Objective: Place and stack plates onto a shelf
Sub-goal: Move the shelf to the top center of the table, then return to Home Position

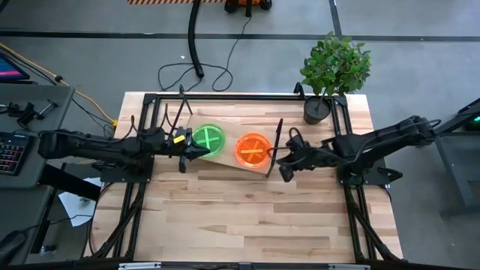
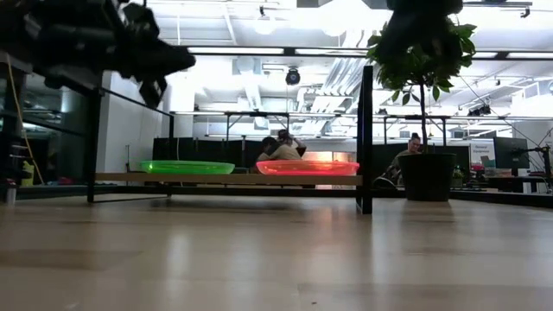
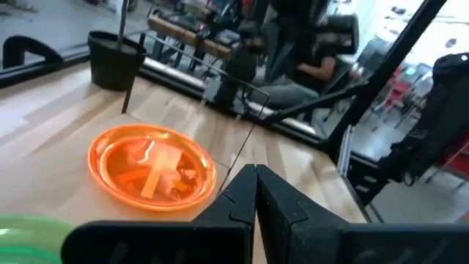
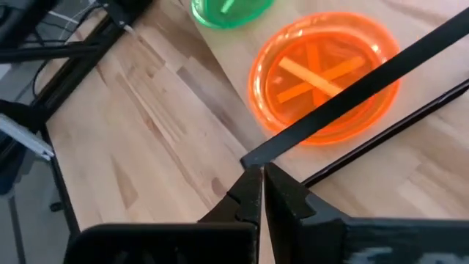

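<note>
**Both plates on shelf, side by side, unstacked**

Shelf (image 1: 225, 159) mid-bench. Green plate (image 1: 208, 139) left, orange plate (image 1: 253, 148) right, apart. Left end effector (image 1: 196, 151) fingers together beside green; right end effector (image 1: 283, 159) fingers together by orange. Plates look light, stiff, slick: pinch the raised rim

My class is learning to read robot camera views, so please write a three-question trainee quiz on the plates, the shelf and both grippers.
1. True or false: the orange plate lies on top of the green plate.
2. Which gripper is nearer the green plate? A left B right
3. Fill in: both plates rest on the ____.

Key: 1 false, they sit side by side. 2 A, the left gripper; the right gripper is by the orange plate. 3 shelf.
</note>
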